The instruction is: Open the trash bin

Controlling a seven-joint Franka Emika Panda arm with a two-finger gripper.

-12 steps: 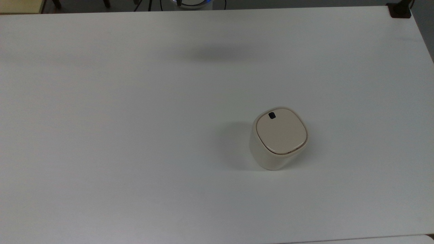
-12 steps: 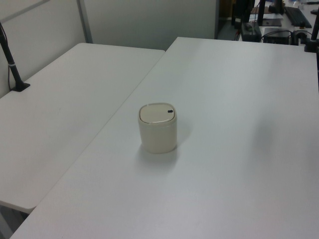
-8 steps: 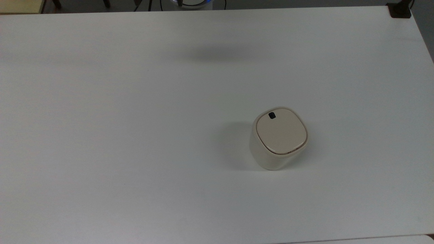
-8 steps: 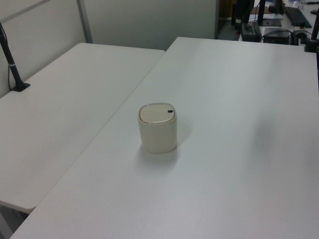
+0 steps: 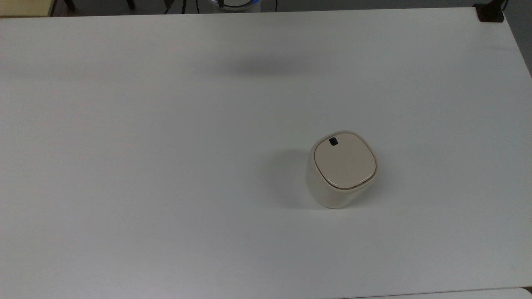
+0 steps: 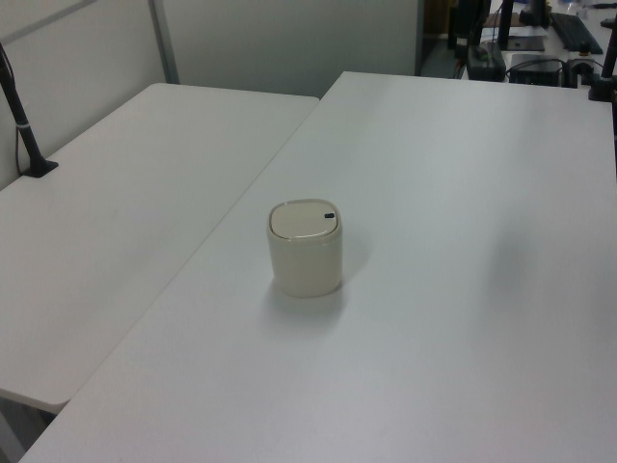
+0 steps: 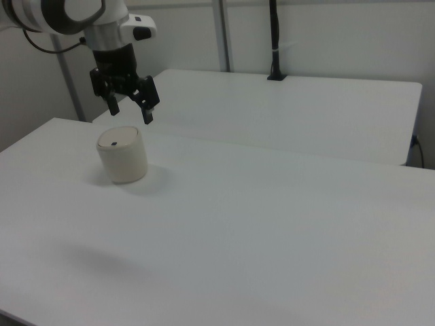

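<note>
Right view: hand (image 7: 130, 111) spread open, high above closed trash bin (image 7: 122, 155).

The trash bin (image 5: 332, 189) looks like moulded plastic, cream-beige, smooth and softly satin on its side wall. Its lid (image 5: 345, 162) is the same plastic, flat and even, with a faint sheen along the rim. The button (image 5: 333, 142) at the lid's edge is black and slightly glossy. The worktop (image 5: 166, 166) is a white, smooth, matt laminate-like surface that takes soft shadows without glare. In the right view, the gripper (image 7: 130, 112) has dark, matt fingers, and the arm (image 7: 75, 13) above it wears a glossy white shell.
</note>
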